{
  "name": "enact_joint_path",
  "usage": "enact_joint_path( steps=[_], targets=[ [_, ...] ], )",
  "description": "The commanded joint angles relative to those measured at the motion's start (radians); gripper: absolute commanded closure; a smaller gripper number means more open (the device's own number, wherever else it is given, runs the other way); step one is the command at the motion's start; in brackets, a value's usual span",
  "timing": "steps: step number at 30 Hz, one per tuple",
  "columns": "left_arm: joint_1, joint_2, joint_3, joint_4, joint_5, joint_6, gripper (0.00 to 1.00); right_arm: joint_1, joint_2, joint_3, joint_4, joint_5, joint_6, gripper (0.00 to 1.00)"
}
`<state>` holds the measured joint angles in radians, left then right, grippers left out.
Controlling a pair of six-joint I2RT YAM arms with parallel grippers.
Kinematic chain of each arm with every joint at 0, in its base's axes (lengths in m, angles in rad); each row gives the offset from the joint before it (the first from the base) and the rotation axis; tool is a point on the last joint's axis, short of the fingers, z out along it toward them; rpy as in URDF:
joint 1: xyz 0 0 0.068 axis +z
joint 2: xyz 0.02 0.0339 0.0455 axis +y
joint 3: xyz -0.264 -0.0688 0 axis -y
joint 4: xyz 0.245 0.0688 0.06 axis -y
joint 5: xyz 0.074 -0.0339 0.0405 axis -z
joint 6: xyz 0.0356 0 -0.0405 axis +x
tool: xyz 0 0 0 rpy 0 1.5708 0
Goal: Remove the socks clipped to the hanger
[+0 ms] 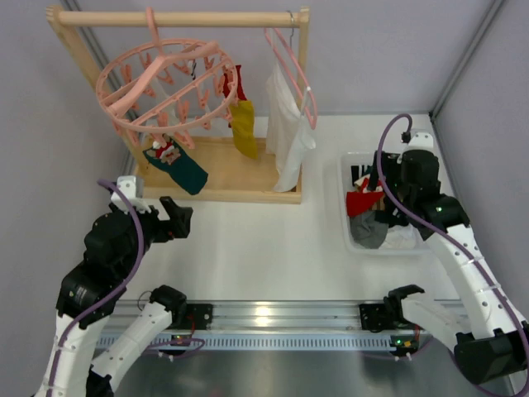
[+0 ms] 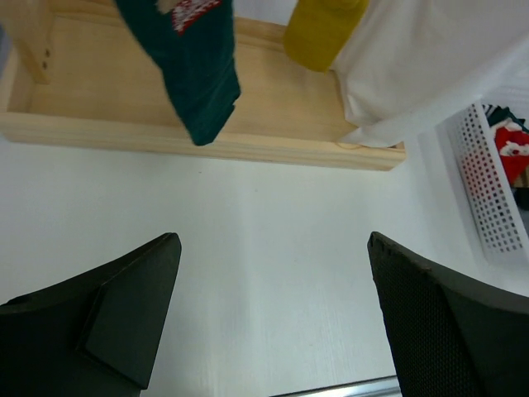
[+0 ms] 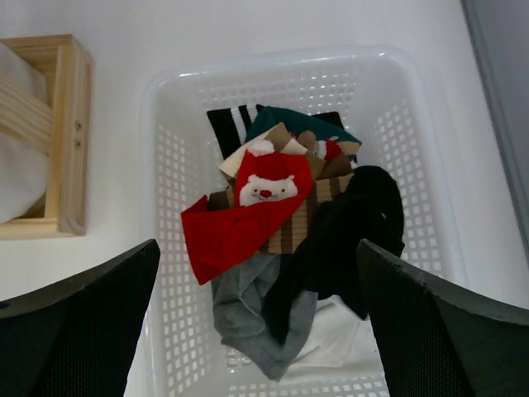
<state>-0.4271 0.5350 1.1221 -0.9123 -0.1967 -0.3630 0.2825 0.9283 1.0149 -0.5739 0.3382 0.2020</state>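
The top view alone takes in the pink hanger (image 1: 165, 87), a round plastic ring with spokes and dangling pegs. It hangs by its hook from the rail of the wooden rack (image 1: 240, 178) in the upper left of the frame. Three socks are clipped to it. A teal sock (image 1: 180, 168) with a red-and-white pattern hangs at the ring's lower edge, and a mustard sock (image 1: 244, 132) and a red sock (image 1: 235, 83) hang on its right side. A white cloth (image 1: 285, 132) hangs from a thin hanger (image 1: 293, 66) further right.

The left wrist view catches only the lower ends of the teal and mustard socks along its top edge, above the rack's flat wooden base. The left gripper (image 2: 273, 240) is released, its dark fingers wide apart with nothing between them, over the smooth white table (image 2: 273, 207).

The right wrist view looks straight down into the basket (image 3: 273, 62), white plastic with perforated walls and rounded corners. Inside lies a loose heap of socks (image 3: 322, 240). A red piece with a white bearded face is on top, with black-and-white striped, teal and brown striped ones behind it. Black, grey and white ones lie towards the bottom of the frame. The right gripper (image 3: 256, 248) hangs above the heap, spread open and empty.
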Motion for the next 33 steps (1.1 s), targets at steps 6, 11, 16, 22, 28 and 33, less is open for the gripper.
enact_joint_path(
  steps=[6, 11, 16, 22, 28, 33],
  targets=[
    [-0.001, -0.171, -0.051, -0.046, -0.291, -0.057, 0.02, -0.032, -0.127, -0.008, 0.052, -0.332, 0.026, 0.00],
    [0.001, -0.213, -0.065, -0.042, -0.418, -0.151, 0.02, -0.005, -0.241, -0.168, 0.315, -0.694, 0.187, 0.01],
    [-0.001, -0.259, -0.113, -0.039, -0.535, -0.212, 0.02, 0.231, -0.263, -0.303, 0.523, -0.595, 0.251, 0.01],
    [-0.001, -0.267, -0.159, -0.036, -0.592, -0.251, 0.02, 0.647, -0.054, -0.274, 0.701, -0.262, 0.179, 0.01],
    [0.001, -0.271, -0.180, -0.034, -0.592, -0.280, 0.02, 0.863, 0.335, -0.078, 0.795, -0.025, 0.102, 0.01],
    [0.001, -0.262, -0.186, -0.030, -0.590, -0.281, 0.02, 0.882, 0.659, 0.161, 0.839, -0.041, 0.086, 0.01]
  ],
)
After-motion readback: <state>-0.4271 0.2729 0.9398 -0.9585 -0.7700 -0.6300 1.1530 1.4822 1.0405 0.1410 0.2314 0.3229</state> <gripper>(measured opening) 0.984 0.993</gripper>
